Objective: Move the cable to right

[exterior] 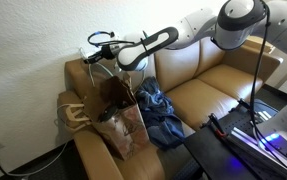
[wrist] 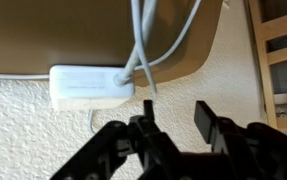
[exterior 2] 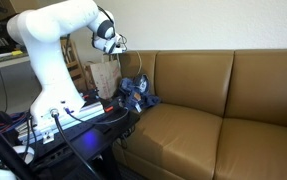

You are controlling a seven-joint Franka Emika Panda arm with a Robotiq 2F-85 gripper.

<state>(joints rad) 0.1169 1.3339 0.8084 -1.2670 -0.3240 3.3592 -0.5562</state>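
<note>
Exterior views: soft even room light is filling both | black stand [exterior: 228, 130]: blue-violet glow is spilling across it | wrist view: gripper [wrist: 173, 115] is showing dark and blurred, cable plug block [wrist: 91, 85] is glaring white

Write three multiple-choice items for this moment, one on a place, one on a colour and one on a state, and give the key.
1. Where do the blue clothes lie?
A. On the couch seat, beside the paper bag
B. On the floor
C. Draped over the top of the backrest

2. What colour is the plug block in the wrist view?
A. Black
B. White
C. Red

3. How does the claw stand in the wrist view?
A. Shut on the plug block
B. Open, holding nothing
C. Shut on a bag handle

Key:
1 A: in an exterior view the clothes are heaped on the seat right next to the bag.
2 B: the block and the cord that runs from it are both white.
3 B: the fingers stand apart with a bare gap, and the block lies clear of them.
</note>
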